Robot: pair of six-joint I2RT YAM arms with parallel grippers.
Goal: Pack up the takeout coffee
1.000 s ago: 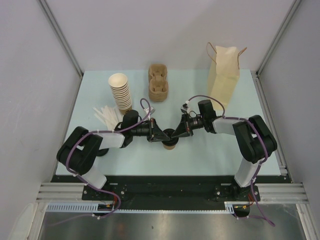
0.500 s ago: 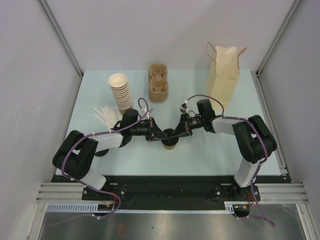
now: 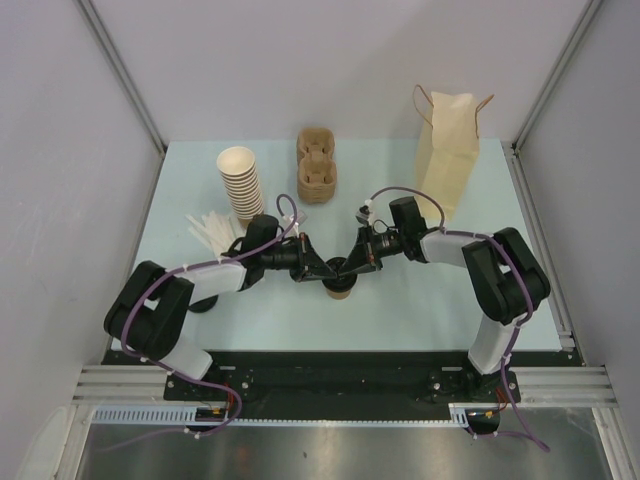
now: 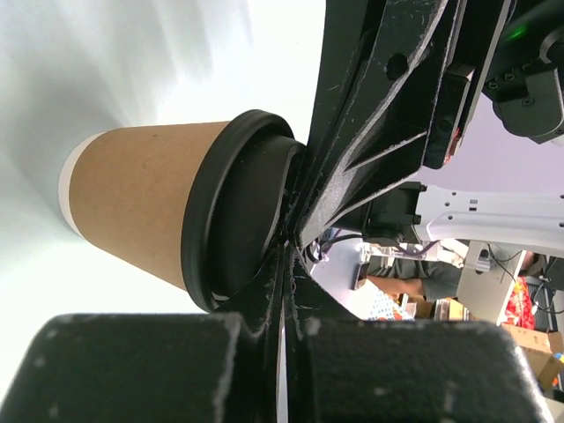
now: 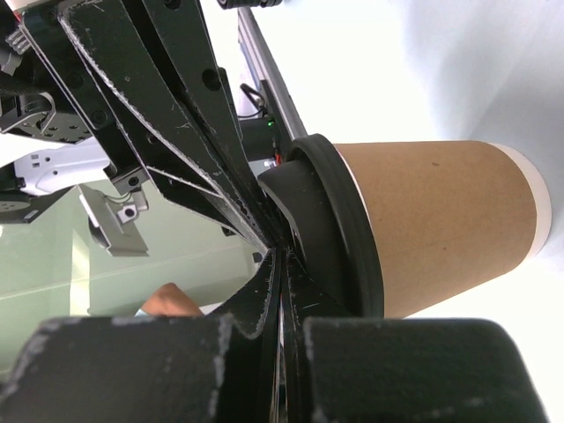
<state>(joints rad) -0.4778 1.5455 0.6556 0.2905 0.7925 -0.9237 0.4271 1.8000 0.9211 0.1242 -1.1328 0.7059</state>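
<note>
1. I count one takeout coffee (image 3: 341,284). It is a tapered brown paper cup with a matte wall and a pale band at its base. Its cap is a round, glossy black plastic lid (image 4: 231,211) with a raised rim.
2. It stands upright on the pale blue-green table (image 3: 420,315), near the middle, directly between the two arms.
3. The left gripper (image 3: 324,272) has its jaws pressed together, pinching nothing. The scuffed black tips touch the top of the lid.
4. The right gripper (image 3: 353,267) is likewise closed tight on nothing, its tips meeting the lid from the opposite side.
5. One tall stack of lidless brown cups (image 3: 241,186) with cream insides stands at the rear left.
6. One moulded pulp carrier (image 3: 316,168) sits behind the coffee.
7. One tan paper bag (image 3: 447,150) with two handles stands upright at the rear right.
8. A fan of thin white strips (image 3: 210,230) lies beside the stack; I cannot count them.
</note>
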